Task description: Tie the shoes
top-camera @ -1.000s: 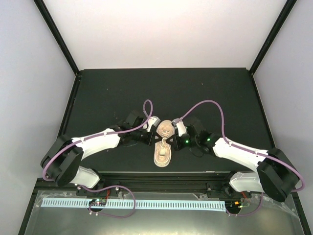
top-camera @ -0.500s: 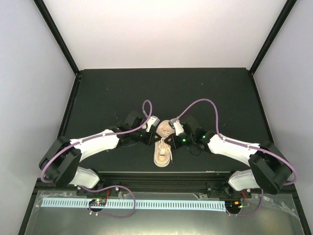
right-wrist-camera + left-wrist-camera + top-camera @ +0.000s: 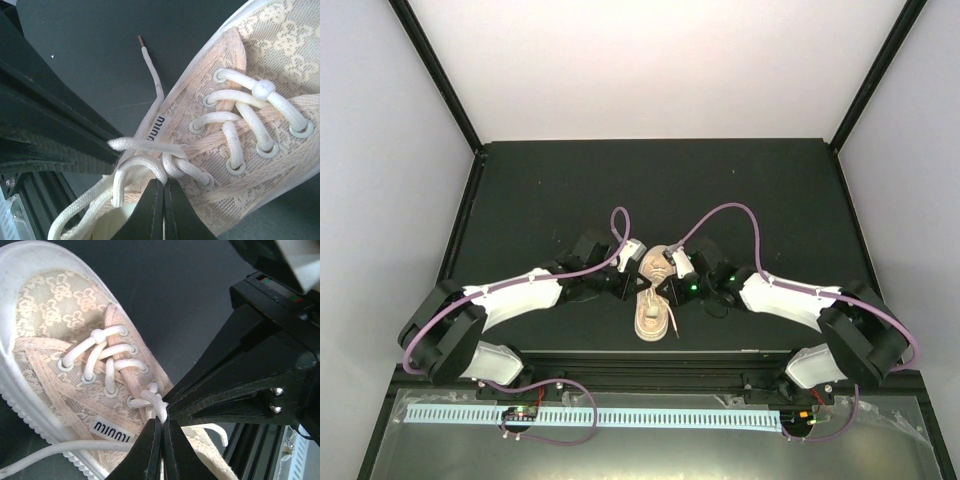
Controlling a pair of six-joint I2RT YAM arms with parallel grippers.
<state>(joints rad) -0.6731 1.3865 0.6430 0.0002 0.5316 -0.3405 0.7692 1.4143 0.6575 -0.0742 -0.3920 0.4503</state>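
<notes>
sneaker point(image 3: 653, 300) on black table point(image 3: 770, 190) | white walls point(image 3: 650, 60) | left pincer point(image 3: 162, 422), right pincer point(image 3: 163, 186) clenched on laces point(image 3: 120, 349)

The right gripper point(image 3: 663, 287) has come down a little over the sneaker's laces point(image 3: 150, 167). Its arm has swung toward the sneaker too.

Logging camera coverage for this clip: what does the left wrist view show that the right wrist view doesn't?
Left wrist only: the sneaker's white toe cap and the right gripper's indicator lights. Right wrist only: a brown-tipped lace end lying on the table. Both: laced eyelets, the label, the knot, and closed fingers pinching the laces.
</notes>
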